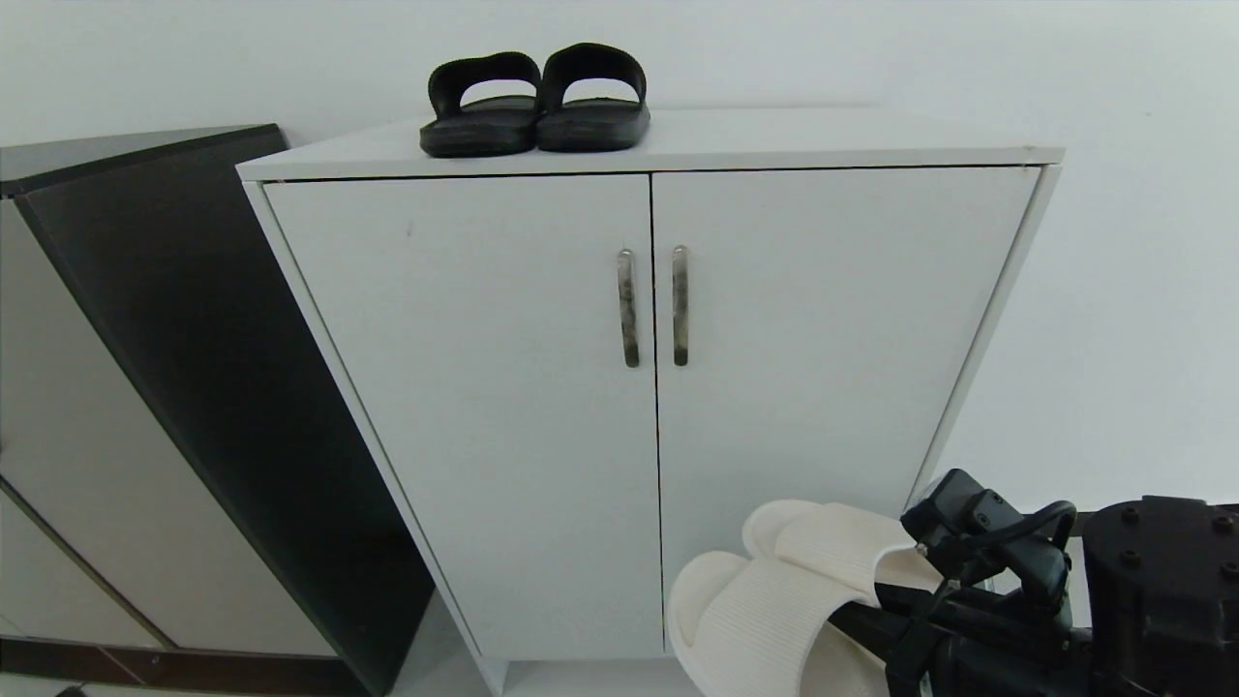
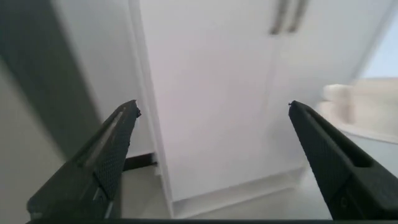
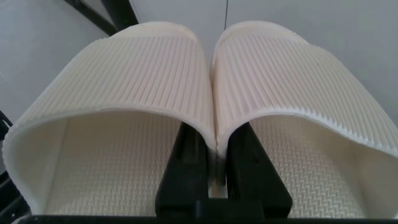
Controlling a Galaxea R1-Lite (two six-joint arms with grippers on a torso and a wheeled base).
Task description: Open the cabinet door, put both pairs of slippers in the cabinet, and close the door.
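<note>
A: White slippers (image 1: 774, 600), where?

B: Low, in front of the right door (image 1: 823, 368), side by side, toes toward the cabinet (image 1: 978, 319). Right gripper (image 3: 216, 146) is clamped on them, pinching the two inner strap walls together.

A: Black slippers (image 1: 535, 102)?

B: On the cabinet top, over the left door (image 1: 465, 387), the pair touching.

A: Doors?

B: Both shut. Handles (image 1: 628, 308) are two bars, one each side of the centre seam.

A: What does the next move turn on?

B: Handles' long axis is vertical, and they lie up and to the robot's left of the loaded right gripper. Left gripper (image 2: 213, 107) has its fingers wide apart w/ nothing between them, so it's prob. the one to pull. It would need to span the bar crosswise.

A: Any view adding something?

B: Left wrist view: cabinet's lower front lies ahead between the fingers, handles farther up the doors, i.e. a climb first. Right wrist view makes the pinch plain; in the head view the straps hide it.

A: Around it?

B: Dark unit (image 1: 194, 387) just beside the cabinet's left side, pale wall behind.
</note>
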